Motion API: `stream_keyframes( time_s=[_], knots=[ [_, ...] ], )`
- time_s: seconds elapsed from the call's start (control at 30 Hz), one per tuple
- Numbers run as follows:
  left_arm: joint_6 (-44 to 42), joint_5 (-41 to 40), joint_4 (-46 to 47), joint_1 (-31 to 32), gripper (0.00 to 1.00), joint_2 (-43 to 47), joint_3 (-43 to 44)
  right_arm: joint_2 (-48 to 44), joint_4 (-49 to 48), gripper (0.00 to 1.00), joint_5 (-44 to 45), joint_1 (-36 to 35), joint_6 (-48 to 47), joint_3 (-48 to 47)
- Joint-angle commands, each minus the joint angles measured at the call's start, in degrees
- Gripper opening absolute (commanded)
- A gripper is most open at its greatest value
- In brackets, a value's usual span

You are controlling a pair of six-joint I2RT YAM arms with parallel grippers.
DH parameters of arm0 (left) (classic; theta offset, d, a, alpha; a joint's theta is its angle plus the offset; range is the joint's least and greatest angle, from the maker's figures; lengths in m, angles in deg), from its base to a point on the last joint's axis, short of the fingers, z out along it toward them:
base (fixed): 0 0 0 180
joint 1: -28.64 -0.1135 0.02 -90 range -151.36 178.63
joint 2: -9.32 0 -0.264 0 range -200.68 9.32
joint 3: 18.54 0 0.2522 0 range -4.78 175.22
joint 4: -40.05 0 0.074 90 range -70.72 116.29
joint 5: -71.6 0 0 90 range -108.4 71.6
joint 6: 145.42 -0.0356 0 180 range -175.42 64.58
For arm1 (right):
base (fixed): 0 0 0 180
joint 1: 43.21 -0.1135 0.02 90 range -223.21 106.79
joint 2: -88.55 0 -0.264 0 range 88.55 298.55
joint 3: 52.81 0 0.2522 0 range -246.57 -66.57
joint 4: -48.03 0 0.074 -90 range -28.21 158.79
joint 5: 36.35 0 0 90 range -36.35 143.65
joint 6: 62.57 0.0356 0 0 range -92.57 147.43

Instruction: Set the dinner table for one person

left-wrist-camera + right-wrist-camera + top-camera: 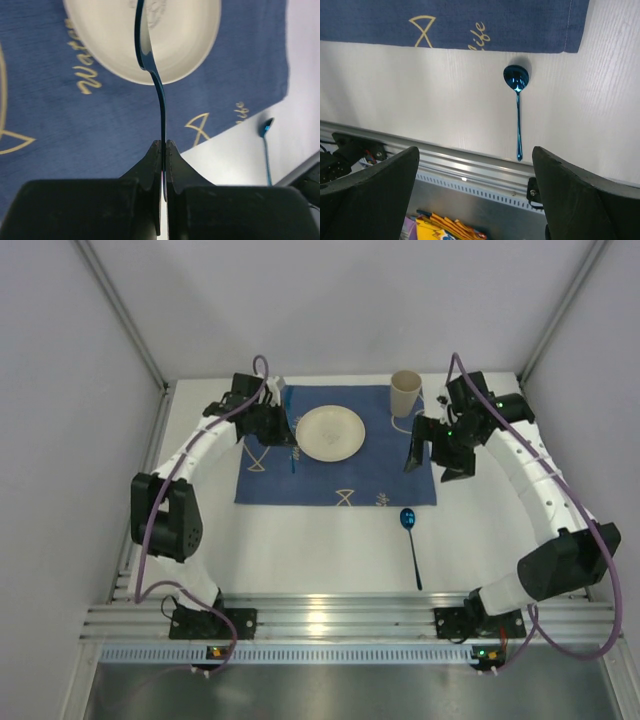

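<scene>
The white dinner table [300,550] carries a dark blue cloth [345,485]. A cream plate [330,433] sits on the cloth, with a beige cup [405,393] at its far right corner. My left gripper [289,436] is at the plate's left edge. In the left wrist view the gripper [164,143] is shut on a thin blue utensil [161,100], seen edge-on and reaching over the plate [190,40]. A blue spoon [411,540] lies on bare table in front of the cloth. My right gripper [433,464] hovers open and empty by the cloth's right edge; the right wrist view [474,150] shows the spoon [518,115] below it.
A slotted aluminium rail [340,625] runs along the table's near edge and shows in the right wrist view [470,165]. Coloured packets [440,225] lie below the table level. Grey walls close in the back and sides.
</scene>
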Motion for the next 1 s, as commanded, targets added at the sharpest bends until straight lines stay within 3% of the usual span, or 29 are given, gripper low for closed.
stream_keyframes(
  time_s=[0.0, 0.37, 0.63, 0.83, 0.97],
  knots=[
    [-7.9, -2.5, -4.8, -1.8, 0.00, -3.7, 4.6, -3.0, -2.0, 0.95, -1.1, 0.6, -0.7, 2.8],
    [-15.6, -11.6, -9.3, -5.4, 0.00, -17.5, 14.4, -3.9, -1.8, 0.95, -0.3, 0.6, -1.4, 6.9],
    [-13.9, -9.9, -6.6, -6.9, 0.00, -22.8, 16.5, -3.5, -1.5, 0.94, 0.0, 0.6, -1.8, 9.3],
    [-12.4, -8.8, -4.8, -8.2, 0.25, -24.0, 16.5, -2.2, -1.4, 0.94, 0.3, 0.6, -1.7, 8.4],
    [-11.8, -8.0, -4.3, -9.2, 0.31, -24.5, 16.6, -2.1, -1.6, 0.94, 0.5, 0.5, -1.4, 8.5]
  ],
)
